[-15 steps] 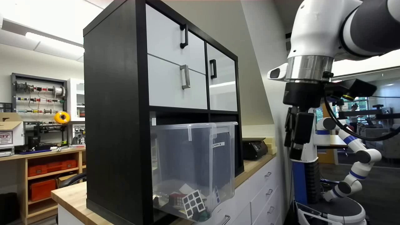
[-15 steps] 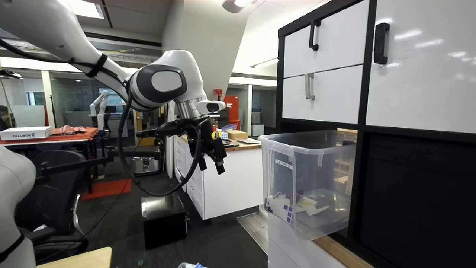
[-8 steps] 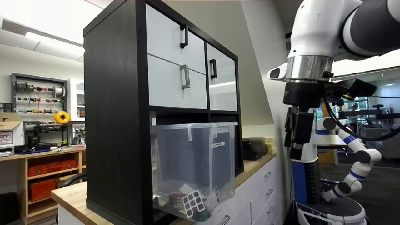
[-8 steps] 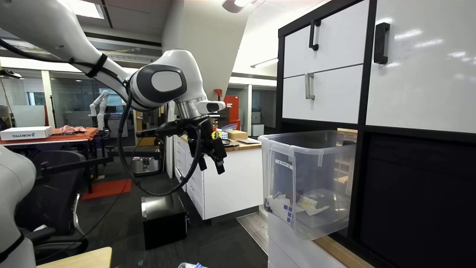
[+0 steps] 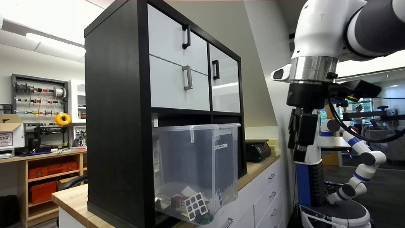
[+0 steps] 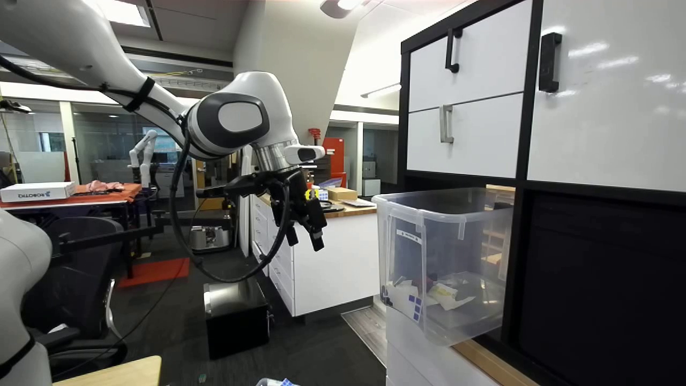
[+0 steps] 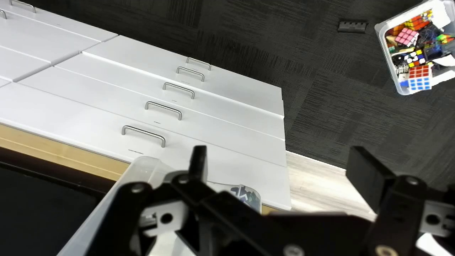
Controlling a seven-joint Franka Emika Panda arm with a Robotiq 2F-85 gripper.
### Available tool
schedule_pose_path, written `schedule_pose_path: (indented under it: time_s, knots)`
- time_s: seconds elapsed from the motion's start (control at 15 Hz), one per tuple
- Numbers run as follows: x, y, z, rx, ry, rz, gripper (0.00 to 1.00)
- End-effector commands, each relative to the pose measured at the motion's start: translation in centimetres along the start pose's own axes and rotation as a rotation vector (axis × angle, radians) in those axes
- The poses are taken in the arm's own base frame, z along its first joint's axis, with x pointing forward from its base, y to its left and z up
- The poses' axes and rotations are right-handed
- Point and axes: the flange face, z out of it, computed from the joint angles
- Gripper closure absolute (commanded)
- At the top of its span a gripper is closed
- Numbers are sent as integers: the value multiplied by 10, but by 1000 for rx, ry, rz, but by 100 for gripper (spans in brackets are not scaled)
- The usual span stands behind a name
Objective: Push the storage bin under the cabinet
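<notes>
The storage bin is a large translucent plastic box, with walls showing in both exterior views point(image 5: 190, 155) point(image 6: 450, 252). It juts out of the lower left compartment of the black-framed cabinet point(image 5: 114, 110), which has white drawer fronts point(image 6: 466, 142). Small pieces, one like a cube face, lie in its bottom. My gripper hangs beside the bin and apart from it in both exterior views point(image 5: 297, 153) point(image 6: 305, 242). In the wrist view my gripper point(image 7: 279, 158) is open with nothing between its fingers. Part of the bin point(image 7: 96, 213) shows at the lower left, partly hidden by the gripper.
White counter drawers point(image 7: 227, 124) with metal handles are below the cabinet. A black device point(image 5: 258, 150) stands on the counter beside it. A tub of puzzle cubes point(image 7: 380, 39) is on the carpet. A black box point(image 6: 238, 321) is on the floor. Another white counter point(image 6: 335, 262) stands behind.
</notes>
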Motion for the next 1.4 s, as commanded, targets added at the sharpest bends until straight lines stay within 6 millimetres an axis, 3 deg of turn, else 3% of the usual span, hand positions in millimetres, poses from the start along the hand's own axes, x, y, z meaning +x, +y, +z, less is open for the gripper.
schedule_pose_path:
  time_s: [0.0,0.6,1.33]
  knots:
    - [3,0,1,-6,3,-1,0]
    - [38,13,25,-27,98,7,0]
    - [89,69,70,-96,291,131,0]
